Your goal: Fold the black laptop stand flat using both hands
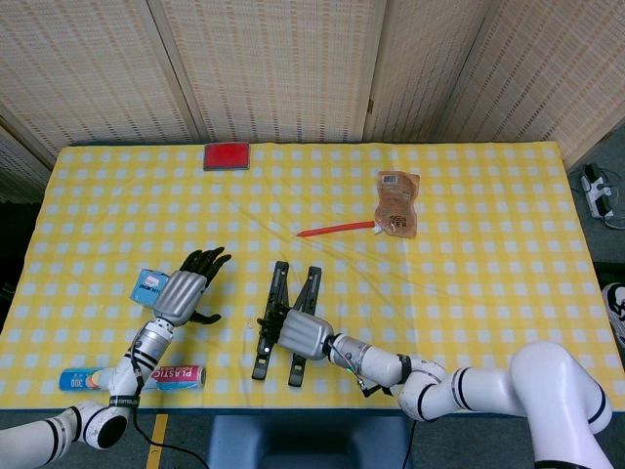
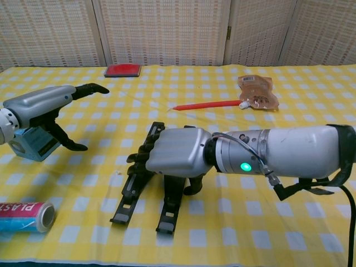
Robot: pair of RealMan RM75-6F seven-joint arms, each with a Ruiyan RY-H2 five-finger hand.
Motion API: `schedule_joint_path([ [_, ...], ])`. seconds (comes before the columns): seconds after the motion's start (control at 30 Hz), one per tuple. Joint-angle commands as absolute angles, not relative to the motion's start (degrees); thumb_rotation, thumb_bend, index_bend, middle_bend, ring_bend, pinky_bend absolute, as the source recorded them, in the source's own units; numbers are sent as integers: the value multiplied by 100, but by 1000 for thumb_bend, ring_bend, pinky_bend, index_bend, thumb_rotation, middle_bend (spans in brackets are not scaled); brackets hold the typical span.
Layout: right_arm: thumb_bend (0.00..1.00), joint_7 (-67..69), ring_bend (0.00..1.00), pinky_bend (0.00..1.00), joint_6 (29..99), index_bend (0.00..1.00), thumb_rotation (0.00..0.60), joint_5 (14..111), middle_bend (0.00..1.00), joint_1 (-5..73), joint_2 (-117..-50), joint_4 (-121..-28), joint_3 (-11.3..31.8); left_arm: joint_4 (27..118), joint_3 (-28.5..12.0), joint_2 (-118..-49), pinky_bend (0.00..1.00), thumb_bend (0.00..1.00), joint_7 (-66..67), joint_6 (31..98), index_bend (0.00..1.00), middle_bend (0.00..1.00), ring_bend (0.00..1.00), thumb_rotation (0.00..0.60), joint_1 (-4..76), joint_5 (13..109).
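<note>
yellow checked tablecloth (image 1: 469, 283), near front edge: black laptop stand (image 1: 276, 293) lies w/ rails almost parallel. right hand (image 2: 177, 153) curls over it, prob. pressing it flat. left hand (image 1: 180, 293) hovers apart, fingers spread, holding nothing.

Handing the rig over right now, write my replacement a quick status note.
Right hand: on the black laptop stand, fingers curled over its left bar; a firm grip can't be confirmed.
Left hand: open, holding nothing, raised off to the stand's left beside the blue box.
Stand: near the front table edge, its two bars nearly parallel but apart.
Done: right hand placed.
Left: bring the left hand in, press the bars together, lay the stand flat.
</note>
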State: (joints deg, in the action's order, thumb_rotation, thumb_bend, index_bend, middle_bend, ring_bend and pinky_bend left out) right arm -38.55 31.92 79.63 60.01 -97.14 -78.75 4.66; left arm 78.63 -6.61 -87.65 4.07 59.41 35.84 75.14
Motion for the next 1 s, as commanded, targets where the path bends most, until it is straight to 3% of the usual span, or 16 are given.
schedule_joint_path([
  [0.03, 308, -3832, 62, 60, 3166, 0, 600, 7905, 21, 6056, -9781, -7780, 437, 7843, -662, -8774, 0, 149, 385, 5940, 0, 10, 0, 600, 3571, 7506],
  [0.3, 305, -3744, 82, 60, 3150, 19, 600, 7820, 111, 6222, -9890, -7603, 448, 7791, -668, -8775, 0, 149, 273, 5915, 0, 9, 0, 600, 3542, 7507],
  [0.6, 304, -3389, 173, 70, 3251, 335, 600, 7816, 328, 6355, -9947, -7433, 550, 7796, -675, -8739, 0, 149, 148, 5851, 0, 8, 0, 600, 3519, 7485],
  [0.87, 304, -2843, 272, 88, 3598, 459, 600, 8194, 452, 6350, -9922, -7339, 520, 7769, -689, -8753, 0, 149, 113, 5866, 0, 8, 0, 600, 3506, 7504],
  [1.0, 304, -2660, 275, 90, 3723, 456, 600, 8358, 452, 6341, -9863, -7344, 472, 7805, -697, -8732, 0, 149, 158, 5889, 0, 7, 0, 600, 3498, 7509],
])
